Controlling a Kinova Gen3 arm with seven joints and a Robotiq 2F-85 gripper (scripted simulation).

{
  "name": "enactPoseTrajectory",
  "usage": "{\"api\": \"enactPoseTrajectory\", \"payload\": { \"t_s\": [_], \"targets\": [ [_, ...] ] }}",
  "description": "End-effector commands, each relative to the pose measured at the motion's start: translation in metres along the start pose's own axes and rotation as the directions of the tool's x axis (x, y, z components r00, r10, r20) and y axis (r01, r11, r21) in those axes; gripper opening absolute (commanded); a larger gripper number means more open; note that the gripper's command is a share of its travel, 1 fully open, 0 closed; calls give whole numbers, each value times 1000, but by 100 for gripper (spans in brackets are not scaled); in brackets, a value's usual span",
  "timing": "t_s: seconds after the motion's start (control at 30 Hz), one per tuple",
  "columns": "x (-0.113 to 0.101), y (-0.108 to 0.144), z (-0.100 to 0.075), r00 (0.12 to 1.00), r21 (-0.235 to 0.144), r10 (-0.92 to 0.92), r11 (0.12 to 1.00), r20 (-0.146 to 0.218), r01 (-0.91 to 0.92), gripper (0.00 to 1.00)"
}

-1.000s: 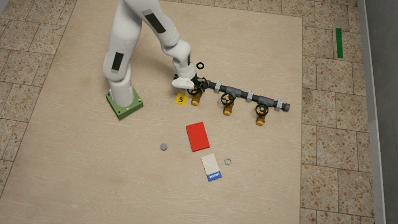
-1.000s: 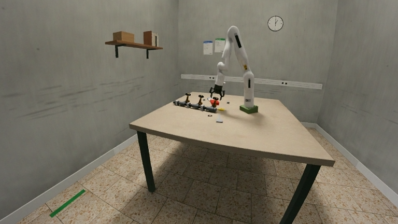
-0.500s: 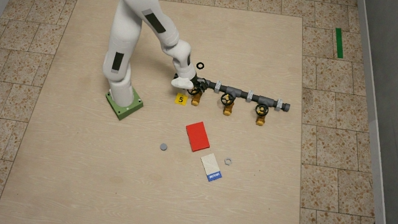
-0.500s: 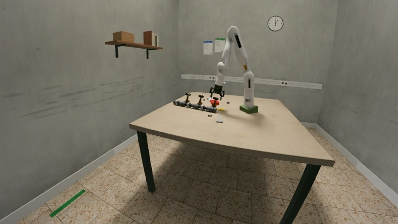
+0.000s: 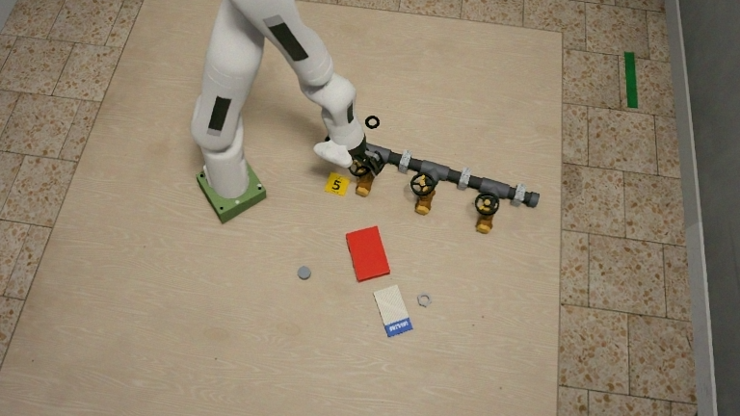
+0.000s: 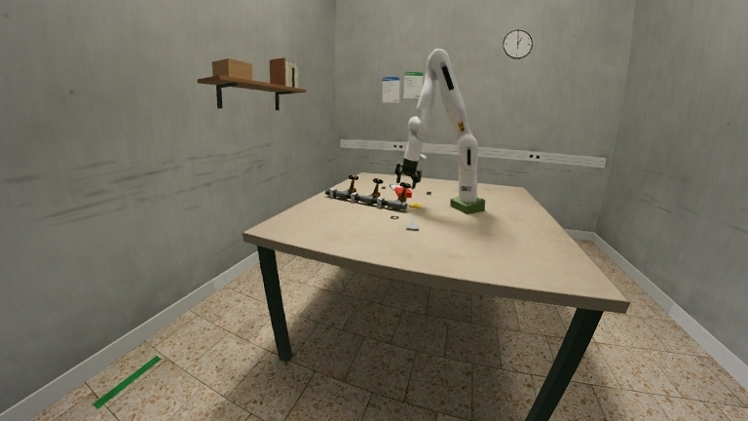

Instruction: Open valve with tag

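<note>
A dark grey pipe lies on the table with three brass valves that have black handwheels. The left valve has a yellow tag marked 5 beside it. The middle valve and the right valve stand free. My gripper is open, with its fingers spread around the left valve's handwheel, just above it.
A red block, a white-and-blue card, a grey disc, a grey nut and a black ring lie on the table. The arm's green base stands left of the pipe.
</note>
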State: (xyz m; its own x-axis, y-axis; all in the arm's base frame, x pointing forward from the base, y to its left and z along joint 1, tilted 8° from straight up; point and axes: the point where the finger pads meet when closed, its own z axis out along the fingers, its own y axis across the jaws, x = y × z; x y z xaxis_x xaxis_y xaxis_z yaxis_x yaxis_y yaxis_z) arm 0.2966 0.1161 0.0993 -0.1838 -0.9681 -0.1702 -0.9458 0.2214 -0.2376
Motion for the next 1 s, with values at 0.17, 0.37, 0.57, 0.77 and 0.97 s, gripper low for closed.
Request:
{"api": "enactPoseTrajectory", "payload": {
  "t_s": [0.17, 0.37, 0.57, 0.77, 0.97],
  "targets": [
    [0, 0, 0, 964, 5, 265, 964, 1, -265, 100],
    [0, 0, 0, 903, 4, 429, 903, 2, -429, 100],
    [0, 0, 0, 730, 4, 683, 730, 3, -683, 100],
    [0, 0, 0, 500, 3, 866, 500, 4, -866, 100],
    [0, 0, 0, 208, 1, 978, 208, 5, -978, 100]
  ]
}}
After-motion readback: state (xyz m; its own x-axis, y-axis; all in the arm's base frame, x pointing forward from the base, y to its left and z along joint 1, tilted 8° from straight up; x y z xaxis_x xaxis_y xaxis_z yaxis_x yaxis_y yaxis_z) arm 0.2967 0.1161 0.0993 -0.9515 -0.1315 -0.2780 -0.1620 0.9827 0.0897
